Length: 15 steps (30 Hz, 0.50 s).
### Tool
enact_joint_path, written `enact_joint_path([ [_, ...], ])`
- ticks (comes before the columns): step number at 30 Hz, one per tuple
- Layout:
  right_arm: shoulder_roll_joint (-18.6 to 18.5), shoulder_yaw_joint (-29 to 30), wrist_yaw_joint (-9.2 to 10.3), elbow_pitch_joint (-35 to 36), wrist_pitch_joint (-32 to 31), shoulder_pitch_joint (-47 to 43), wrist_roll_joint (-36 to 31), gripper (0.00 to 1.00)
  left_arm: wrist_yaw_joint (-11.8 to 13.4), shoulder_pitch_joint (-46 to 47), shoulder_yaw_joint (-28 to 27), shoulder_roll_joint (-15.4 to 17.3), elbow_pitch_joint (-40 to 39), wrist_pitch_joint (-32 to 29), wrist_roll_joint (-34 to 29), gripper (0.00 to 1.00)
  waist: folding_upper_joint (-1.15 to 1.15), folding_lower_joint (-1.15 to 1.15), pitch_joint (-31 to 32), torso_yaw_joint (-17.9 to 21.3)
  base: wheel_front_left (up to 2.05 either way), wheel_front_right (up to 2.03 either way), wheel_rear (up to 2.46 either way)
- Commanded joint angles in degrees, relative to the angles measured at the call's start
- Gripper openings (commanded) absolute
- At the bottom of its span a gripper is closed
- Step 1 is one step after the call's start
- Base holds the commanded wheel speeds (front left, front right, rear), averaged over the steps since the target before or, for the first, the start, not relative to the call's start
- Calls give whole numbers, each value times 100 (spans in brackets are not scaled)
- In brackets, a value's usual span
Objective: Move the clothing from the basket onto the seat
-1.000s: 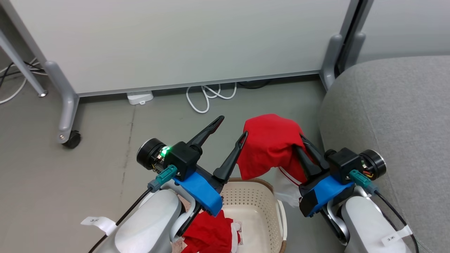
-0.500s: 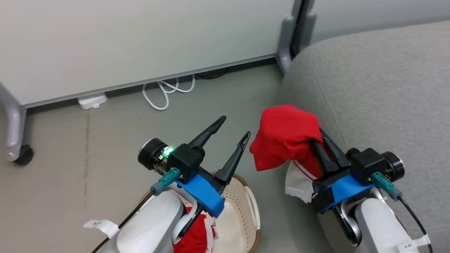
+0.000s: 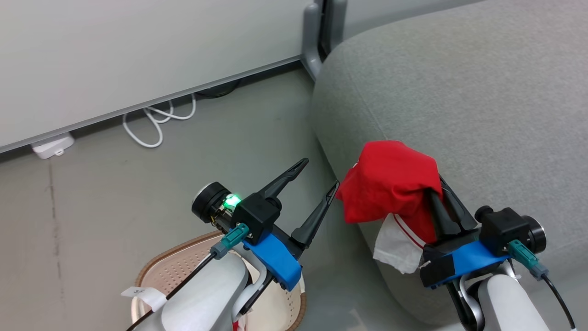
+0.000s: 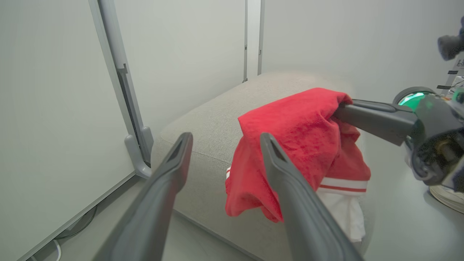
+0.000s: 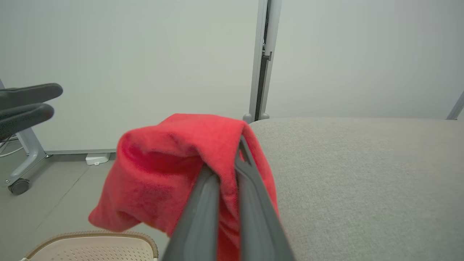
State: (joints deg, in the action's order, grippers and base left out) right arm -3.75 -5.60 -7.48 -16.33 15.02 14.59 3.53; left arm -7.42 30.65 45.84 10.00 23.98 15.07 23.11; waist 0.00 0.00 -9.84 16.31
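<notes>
While the right gripper [image 3: 440, 195] is clenched on the red garment [image 3: 390, 184], which hangs off its fingers at the rounded edge of the seat [image 3: 459, 92], clear of the basket [image 3: 154, 271], I judge it should carry further over the seat before letting go, or the dangling white trim [image 3: 397, 241] may drag the cloth to the floor [image 3: 138, 193]. The left gripper [image 3: 320, 174] gapes wide, empty, beside the cloth; keep it clear.

Large light grey fabric sofa [image 3: 482, 82]: broad top lying open at right. Pale flat partition panel [image 3: 115, 55] with grey metal post [image 3: 311, 46]: blocking the far side. Grey floor [image 3: 138, 193]: lying open at left, looped white cable [image 3: 156, 118] trailing far.
</notes>
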Motion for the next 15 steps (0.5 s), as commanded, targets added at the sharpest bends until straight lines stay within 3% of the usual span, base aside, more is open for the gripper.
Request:
enact_joint_path([
  [1, 27, 22, -3, 41, 24, -40, 31, 0, 0, 85, 13, 7, 10, 16, -14, 100, 0, 0, -32, 90, 0, 0, 0],
  [15, 86, 270, -3, 315, 24, 55, -10, 0, -4, 249, 95, 101, -3, 16, -15, 100, 0, 0, -246, 315, 0, 0, 0],
])
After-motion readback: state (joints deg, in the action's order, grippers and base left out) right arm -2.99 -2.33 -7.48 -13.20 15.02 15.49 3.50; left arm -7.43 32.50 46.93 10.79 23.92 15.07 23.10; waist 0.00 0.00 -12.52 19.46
